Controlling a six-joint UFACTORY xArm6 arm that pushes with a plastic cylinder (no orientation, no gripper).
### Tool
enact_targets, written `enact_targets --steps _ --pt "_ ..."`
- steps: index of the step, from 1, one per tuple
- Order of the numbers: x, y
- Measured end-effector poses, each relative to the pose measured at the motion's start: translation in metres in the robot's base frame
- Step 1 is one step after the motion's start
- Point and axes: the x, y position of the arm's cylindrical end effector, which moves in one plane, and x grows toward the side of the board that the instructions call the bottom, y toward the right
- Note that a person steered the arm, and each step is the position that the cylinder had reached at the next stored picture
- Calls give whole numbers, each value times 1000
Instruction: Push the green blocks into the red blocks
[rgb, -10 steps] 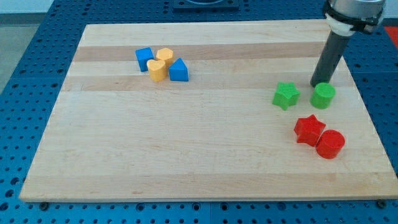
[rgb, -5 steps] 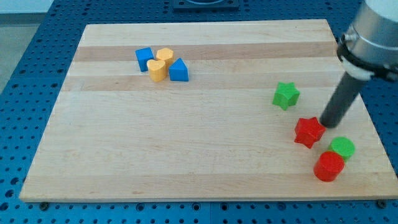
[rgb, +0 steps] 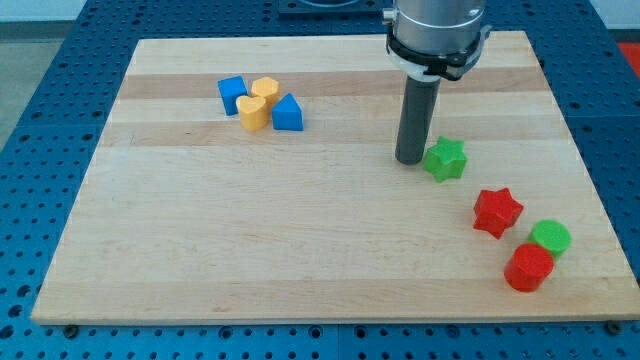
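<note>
My tip (rgb: 409, 159) rests on the board just left of the green star block (rgb: 445, 159), touching or nearly touching it. The red star block (rgb: 497, 211) lies below and to the right of the green star, apart from it. The green cylinder (rgb: 551, 238) sits against the red cylinder (rgb: 529, 267) near the board's lower right corner.
A cluster of two blue blocks (rgb: 232, 93) (rgb: 288, 113) and two yellow blocks (rgb: 265, 88) (rgb: 252, 112) sits at the upper left of the wooden board (rgb: 250, 240). The board's right edge is close to the cylinders.
The tip pushed the green cylinder down against the red cylinder, which shifted down. It then swung up and left to the green star's left side. The green star shifted slightly left.
</note>
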Motion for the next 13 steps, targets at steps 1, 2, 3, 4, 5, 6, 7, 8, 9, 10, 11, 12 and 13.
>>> enact_targets --steps 1,2,3,4,5,6,7,8,9,10,11,12,13 --pt "-8 38" --pt "-12 46" --pt "19 56" --pt "42 60" --pt "42 60" --pt "42 60" --pt "59 60" --pt "60 60" --pt "60 60" --pt "56 18" --pt "57 -45" --pt "57 -105" --pt "57 -172"
